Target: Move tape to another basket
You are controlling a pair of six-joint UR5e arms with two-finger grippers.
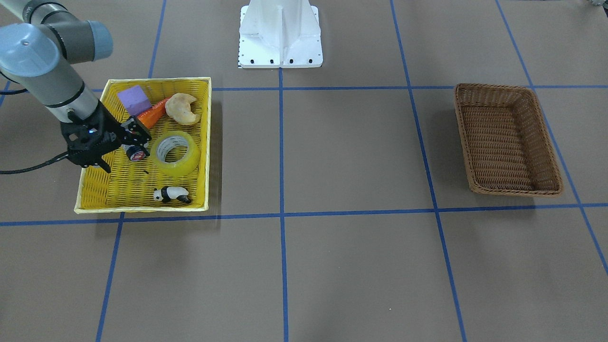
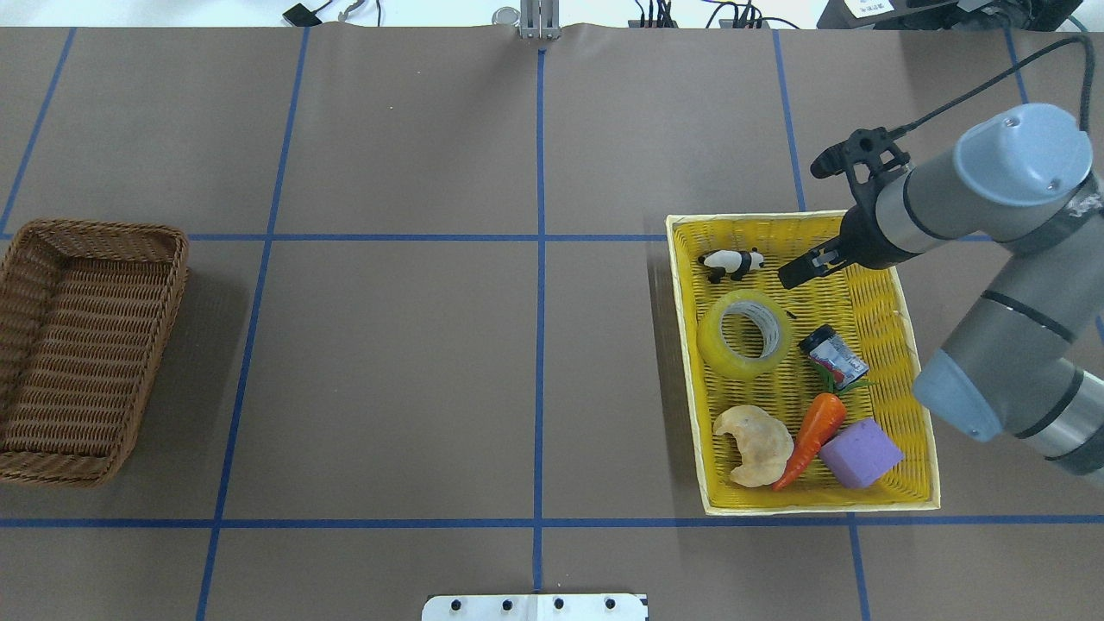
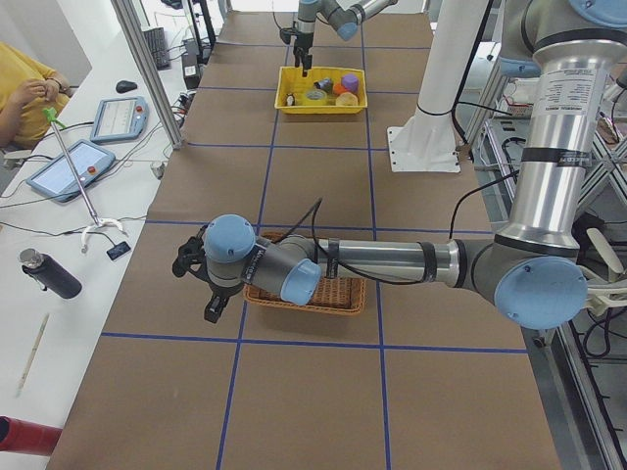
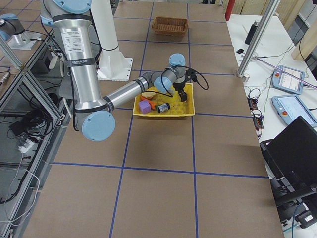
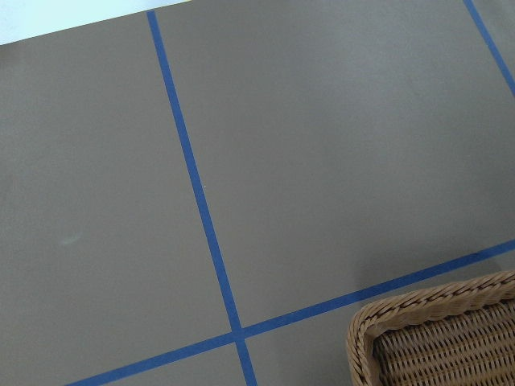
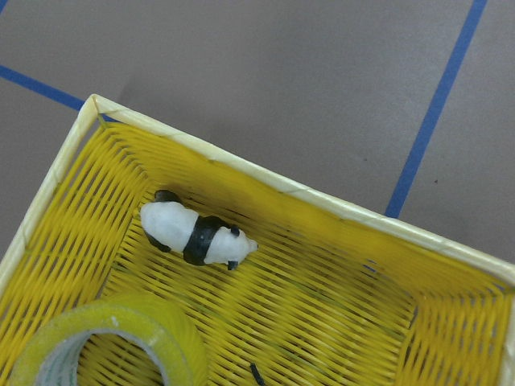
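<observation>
Tape (image 6: pixel 121 315) is seen flat in the yellow tray (image 6: pixel 322 240). Right gripper (image 2: pixel 798 272), hung nearby, and left gripper (image 3: pixel 214 311) are both spread.

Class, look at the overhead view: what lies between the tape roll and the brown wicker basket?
In the overhead view, between the tape and the basket lie only the yellow tray's rim and bare table crossed by blue lines.

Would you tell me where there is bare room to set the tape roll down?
The dark brown woven wicker basket is bare inside. The bright yellow woven tray has things around the yellow-green tape roll; the corner between the black-and-white toy panda and the small grey can is free.
</observation>
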